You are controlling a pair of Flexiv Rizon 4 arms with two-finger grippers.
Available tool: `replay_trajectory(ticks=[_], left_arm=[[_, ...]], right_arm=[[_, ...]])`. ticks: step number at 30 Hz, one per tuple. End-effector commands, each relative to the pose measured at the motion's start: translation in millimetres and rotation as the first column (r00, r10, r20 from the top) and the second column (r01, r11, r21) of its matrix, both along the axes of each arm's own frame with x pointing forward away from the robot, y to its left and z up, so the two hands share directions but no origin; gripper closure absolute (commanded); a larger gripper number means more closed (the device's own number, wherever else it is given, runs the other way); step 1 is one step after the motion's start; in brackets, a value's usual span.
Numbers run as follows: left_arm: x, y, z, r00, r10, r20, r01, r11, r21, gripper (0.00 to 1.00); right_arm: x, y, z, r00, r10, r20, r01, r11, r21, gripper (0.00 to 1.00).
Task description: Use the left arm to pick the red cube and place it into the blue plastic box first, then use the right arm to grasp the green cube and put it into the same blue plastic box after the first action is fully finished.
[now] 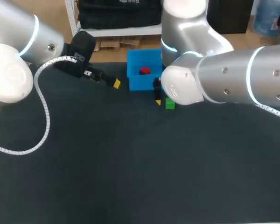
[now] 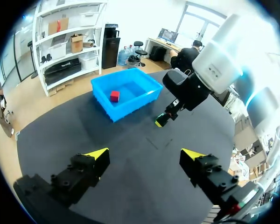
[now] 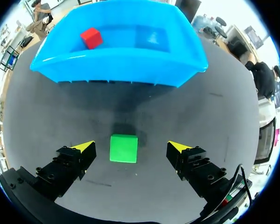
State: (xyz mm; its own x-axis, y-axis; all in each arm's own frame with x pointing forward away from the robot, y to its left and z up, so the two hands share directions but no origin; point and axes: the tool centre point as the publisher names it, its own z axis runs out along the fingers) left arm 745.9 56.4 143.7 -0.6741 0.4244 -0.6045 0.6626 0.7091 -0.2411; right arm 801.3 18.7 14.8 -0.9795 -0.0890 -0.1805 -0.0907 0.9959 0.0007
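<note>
Here, a glossy blue plastic box [image 1: 139, 84] sits at the dark worktop's [image 1: 130, 168] far edge, with the small red cube [image 1: 144, 71] inside. Just before the box lies a plain green cube [image 3: 123, 148], and the right gripper [image 3: 130, 146] points down over it, fingers apart on either side, not touching. The left gripper [image 2: 147, 155], fingers spread, hovers left of the box

Red cube [image 3: 91, 37], green cube [image 3: 123, 148] (blue box [image 3: 116, 63])

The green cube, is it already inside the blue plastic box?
No, the green cube lies on the black table outside the blue plastic box, between the open fingers of the right gripper.
</note>
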Motion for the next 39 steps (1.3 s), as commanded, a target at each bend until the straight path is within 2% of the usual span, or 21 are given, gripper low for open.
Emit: replay_trajectory(ticks=[1,13,28,29,30,31,32,39], left_arm=[[0.0,1,-0.8,1.0,-0.003,0.003,0.003,1.0,-0.005,0.0],[0.0,1,-0.8,1.0,-0.003,0.003,0.003,1.0,-0.005,0.0],[0.0,1,-0.8,1.0,-0.003,0.003,0.003,1.0,-0.005,0.0],[0.0,1,-0.8,1.0,-0.003,0.003,0.003,1.0,-0.005,0.0],[0.0,1,-0.8,1.0,-0.003,0.003,0.003,1.0,-0.005,0.0],[0.0,1,-0.8,1.0,-0.003,0.003,0.003,1.0,-0.005,0.0],[0.0,1,-0.8,1.0,-0.003,0.003,0.003,1.0,-0.005,0.0],[0.0,1,-0.8,1.0,-0.003,0.003,0.003,1.0,-0.005,0.0]], right_arm=[[3.1,6,-2,1.0,0.004,-0.006,-0.004,1.0,-0.005,0.0],[5.0,15,-11,1.0,0.015,-0.017,-0.015,1.0,-0.003,0.0],[7.4,9,-21,1.0,-0.003,-0.028,0.004,1.0,0.01,0.0],[7.4,8,-22,1.0,-0.004,-0.029,0.005,1.0,0.011,0.27],[7.3,8,-22,1.0,-0.005,-0.029,0.005,1.0,0.012,0.44],[7.0,8,-22,1.0,-0.007,-0.03,0.007,1.0,0.014,0.76],[6.9,8,-21,1.0,-0.007,-0.03,0.008,1.0,0.015,0.99],[5.9,7,-21,1.0,-0.008,-0.029,0.009,1.0,0.015,1.0]])
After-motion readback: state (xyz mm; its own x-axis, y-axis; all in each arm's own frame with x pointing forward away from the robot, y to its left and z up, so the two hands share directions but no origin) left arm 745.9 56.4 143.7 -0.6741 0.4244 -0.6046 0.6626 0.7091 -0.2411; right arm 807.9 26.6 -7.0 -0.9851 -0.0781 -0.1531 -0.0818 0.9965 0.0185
